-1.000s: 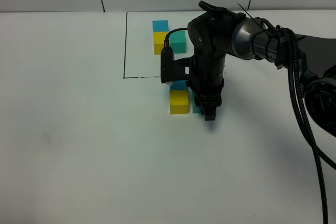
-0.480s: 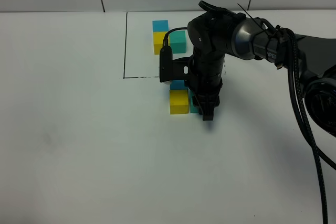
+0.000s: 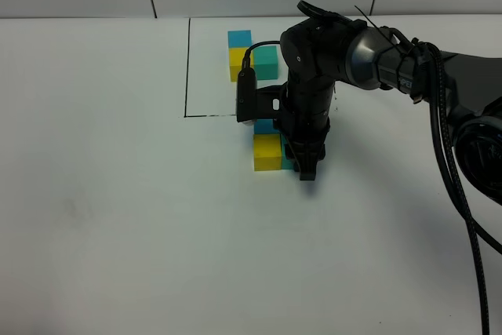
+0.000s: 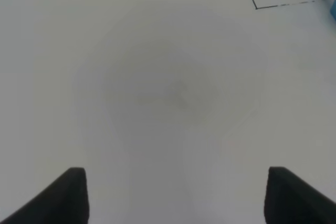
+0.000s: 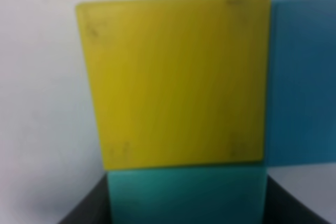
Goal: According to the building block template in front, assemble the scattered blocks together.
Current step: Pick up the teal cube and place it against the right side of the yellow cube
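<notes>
Exterior high view shows the black-bordered template of three small matte cubes (image 3: pixel 249 55) at the far side of the white table (image 3: pixel 118 217), inside a thin black rectangular line (image 3: pixel 188 68): a blue cube farthest back, a yellow one touching its near face, a teal-green one touching the yellow one's right side, so the L's long axis runs front to back and its foot points right. Just outside the near edge of that line sit the scattered blocks: the loose yellow cube (image 3: pixel 267 152), the loose blue cube (image 3: pixel 265 125) touching its far face, and the loose teal-green cube (image 3: pixel 288 159) against its right side, mostly hidden by the arm. They repeat the template's layout, long axis again front to back.

The right gripper (image 3: pixel 307 170) stands nearly upright over the teal-green cube, its black wrist blocking most of that cube and part of the blue one. In the right wrist view the teal-green cube (image 5: pixel 186 195) lies between the dark fingers (image 5: pixel 86 211), flush against the yellow cube (image 5: pixel 176 80), with the blue cube (image 5: pixel 302 82) beside it; the jaws are closed on the teal-green cube.

The left gripper (image 4: pixel 176 195) hangs over bare table well to the left of the line's near corner (image 4: pixel 256 8), jaws apart, holding nothing
</notes>
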You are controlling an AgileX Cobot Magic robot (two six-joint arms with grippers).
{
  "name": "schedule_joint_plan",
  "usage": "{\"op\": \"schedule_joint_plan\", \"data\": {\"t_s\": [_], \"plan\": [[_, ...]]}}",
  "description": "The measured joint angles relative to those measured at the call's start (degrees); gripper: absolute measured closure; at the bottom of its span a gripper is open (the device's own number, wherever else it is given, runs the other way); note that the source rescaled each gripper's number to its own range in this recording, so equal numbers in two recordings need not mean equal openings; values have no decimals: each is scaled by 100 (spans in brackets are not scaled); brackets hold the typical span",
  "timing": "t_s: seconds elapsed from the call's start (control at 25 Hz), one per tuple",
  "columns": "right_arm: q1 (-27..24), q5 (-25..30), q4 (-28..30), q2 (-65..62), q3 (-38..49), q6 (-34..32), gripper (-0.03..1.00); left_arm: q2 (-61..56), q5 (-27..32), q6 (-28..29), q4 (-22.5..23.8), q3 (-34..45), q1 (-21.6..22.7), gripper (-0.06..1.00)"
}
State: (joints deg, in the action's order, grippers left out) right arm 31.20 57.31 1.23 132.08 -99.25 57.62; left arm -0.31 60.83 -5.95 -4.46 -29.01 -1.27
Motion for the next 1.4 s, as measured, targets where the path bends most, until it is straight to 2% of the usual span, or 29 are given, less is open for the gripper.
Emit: {"op": "schedule_joint_plan", "data": {"t_s": [1.28, 1.36, 1.4], "plan": [[31, -17, -56, 17, 0, -28, 95, 0, 0, 0, 0, 0, 0, 36], [31, -23, -45, 12, 0, -30, 92, 0, 0, 0, 0, 0, 0, 36], [31, -23, -42, 19, 0, -30, 87, 0, 0, 0, 0, 0, 0, 36]]}}
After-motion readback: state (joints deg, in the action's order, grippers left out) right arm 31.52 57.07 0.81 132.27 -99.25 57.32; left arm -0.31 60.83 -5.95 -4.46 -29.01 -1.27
